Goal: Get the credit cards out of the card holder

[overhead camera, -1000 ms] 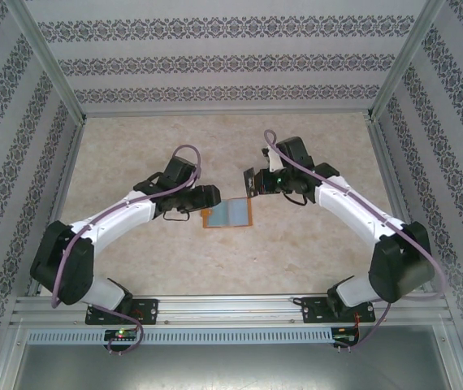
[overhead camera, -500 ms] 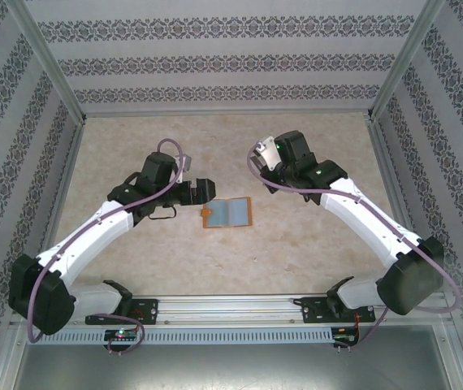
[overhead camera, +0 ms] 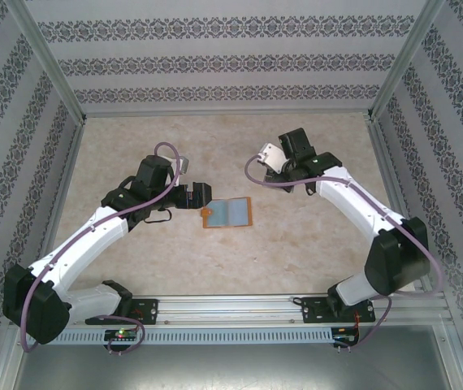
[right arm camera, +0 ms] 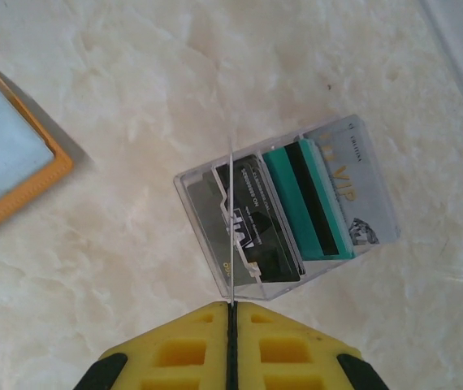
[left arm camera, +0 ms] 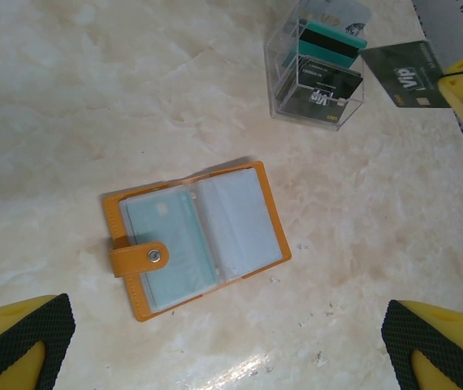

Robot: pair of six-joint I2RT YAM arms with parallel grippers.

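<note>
The beige marble-patterned table [overhead camera: 215,146] is recorded as the work surface. A flat orange-tan card holder [left arm camera: 195,236] is found lying open on it like a book, inner pockets upward, with its snap strap [left arm camera: 138,260] folded over the left-hand page.

The white left arm [overhead camera: 93,236] is extended toward the strap side of the card holder. The left gripper [overhead camera: 201,195] is held just beside that edge, clear of the leather. In the left wrist view its yellow, black-padded fingertips [left arm camera: 22,341] are seen spread wide apart, with nothing between them.

The white right arm [overhead camera: 361,207] is reached to the far right of the card holder, well apart from it. The right gripper [right arm camera: 230,309] is seen pressed together on a thin dark grey card [left arm camera: 400,75] marked "vip", viewed edge-on from the right wrist.

A clear plastic box [right arm camera: 284,215] is noted beyond the card holder's right-hand page, directly beneath the held card. Black, teal and silver cards are stood in its compartments.

A teal-blue card [left arm camera: 166,244] is seen inside the clear sleeve of the left-hand page. Whether the pale right-hand sleeve [left arm camera: 235,223] is occupied cannot be told.
</note>
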